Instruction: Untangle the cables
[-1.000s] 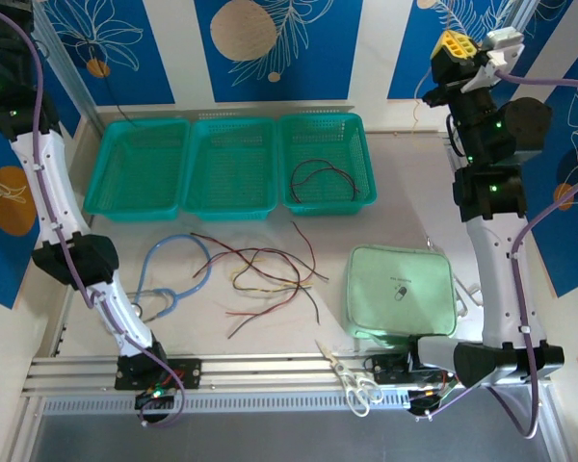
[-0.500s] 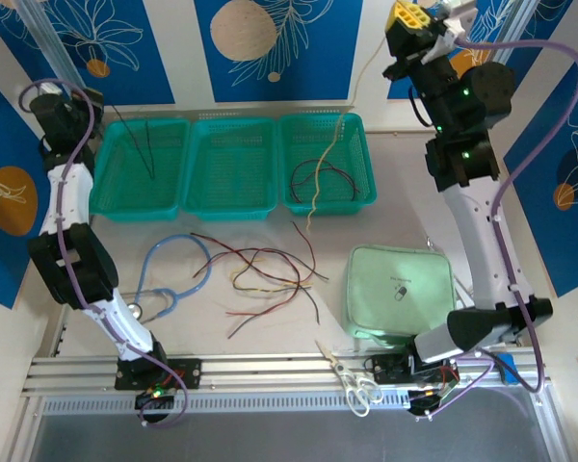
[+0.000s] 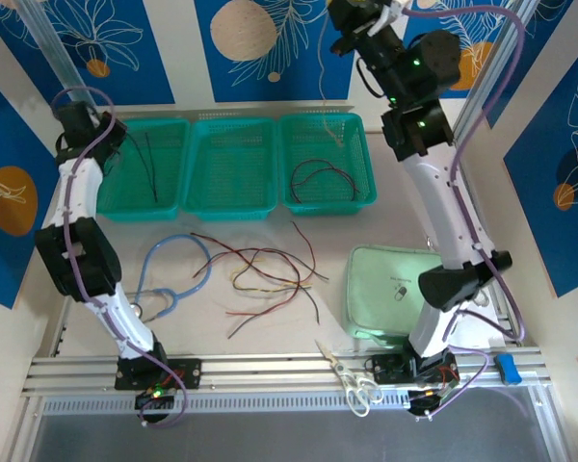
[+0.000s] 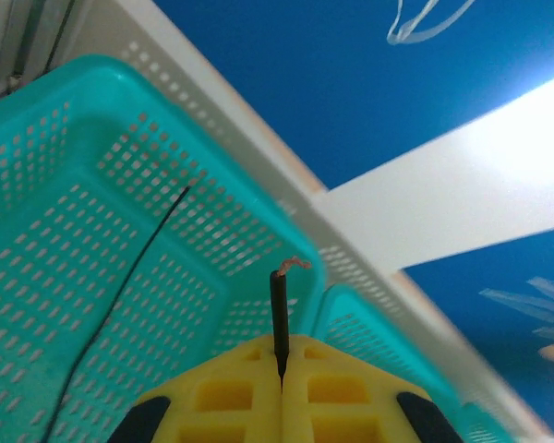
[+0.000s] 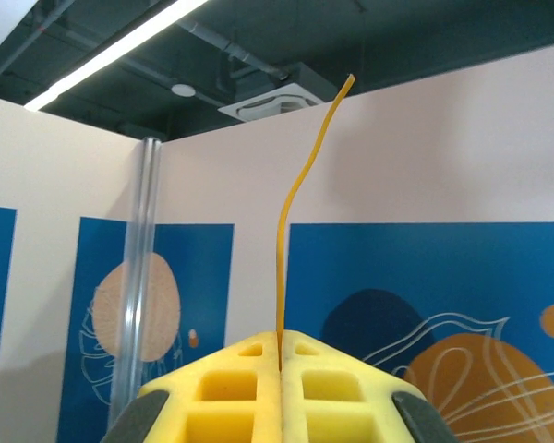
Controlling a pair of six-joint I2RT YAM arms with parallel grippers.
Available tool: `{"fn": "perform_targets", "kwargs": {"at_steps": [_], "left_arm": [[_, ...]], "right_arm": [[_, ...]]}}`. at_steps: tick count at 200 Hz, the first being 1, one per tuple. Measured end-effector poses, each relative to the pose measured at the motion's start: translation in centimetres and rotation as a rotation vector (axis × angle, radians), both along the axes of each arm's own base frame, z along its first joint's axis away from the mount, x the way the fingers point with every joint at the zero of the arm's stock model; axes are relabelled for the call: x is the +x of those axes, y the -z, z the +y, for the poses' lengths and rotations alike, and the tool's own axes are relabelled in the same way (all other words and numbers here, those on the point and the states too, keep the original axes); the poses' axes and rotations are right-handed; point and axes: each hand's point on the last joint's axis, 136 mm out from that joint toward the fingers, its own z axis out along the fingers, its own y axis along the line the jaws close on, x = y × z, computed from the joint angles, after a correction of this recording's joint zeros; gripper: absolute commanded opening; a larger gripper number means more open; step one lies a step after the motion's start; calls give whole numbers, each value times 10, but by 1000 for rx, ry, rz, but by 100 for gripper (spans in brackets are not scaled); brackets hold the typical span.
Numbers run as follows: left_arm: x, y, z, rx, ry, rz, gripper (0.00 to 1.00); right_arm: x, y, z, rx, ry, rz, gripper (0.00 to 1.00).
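Along the far edge of the desk [image 3: 125, 236] stand three teal baskets, and both arms have swung toward them within the last second. The left arm [image 3: 72, 212], stretched high past the desk's far-left corner a second ago, now reaches down to the far-left corner of the left basket [image 3: 169, 192]. The right arm [image 3: 443, 202] has swept across from above the desk's far right part to hang above the far side of the right basket [image 3: 303, 135]. The middle basket [image 3: 231, 164] is bare. A green pouch [image 3: 400, 289] lies toward the near right, a light-blue stethoscope [image 3: 173, 269] toward the near left, and scissors [image 3: 352, 380] sit on the near edge. Between pouch and stethoscope the tangle [image 3: 265, 279] of red, black and yellow cables is still crossed over itself. The left fingers [image 4: 231, 397] are pressed together on a black cable [image 4: 278, 314], whose length now trails down into the left basket, which was bare a second ago. The right fingers [image 5: 231, 388] pinch a yellow cable [image 5: 282, 268]; its tail, which brushed the desk half a second ago, now dangles over the right basket, above the dark cable loop [image 3: 323, 178] already in there. Two strands look freed and nearly sorted; I judge that releasing them comes next, with most of the pile left.
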Motion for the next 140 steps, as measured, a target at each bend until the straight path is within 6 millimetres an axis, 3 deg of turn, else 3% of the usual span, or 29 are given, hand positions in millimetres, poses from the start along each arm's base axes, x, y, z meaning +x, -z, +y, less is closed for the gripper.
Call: {"fn": "perform_targets", "kwargs": {"at_steps": [39,71,101,117,131,140], "left_arm": [[-7,31,-22,192,66,172,0],[-4,69,-4,281,61,310,0],[0,120,8,278,75,449,0],[0,141,8,270,90,503,20],[-3,155,7,267,105,545,23],[-6,162,7,269,119,571,33]], "right_arm": [[21,3,34,11,-55,9,0],[34,8,54,41,-92,11,0],[51,31,77,58,-132,76,0],[61,48,90,62,-153,120,0],[70,64,103,65,-173,163,0],[75,75,112,66,-189,191,0]]}}
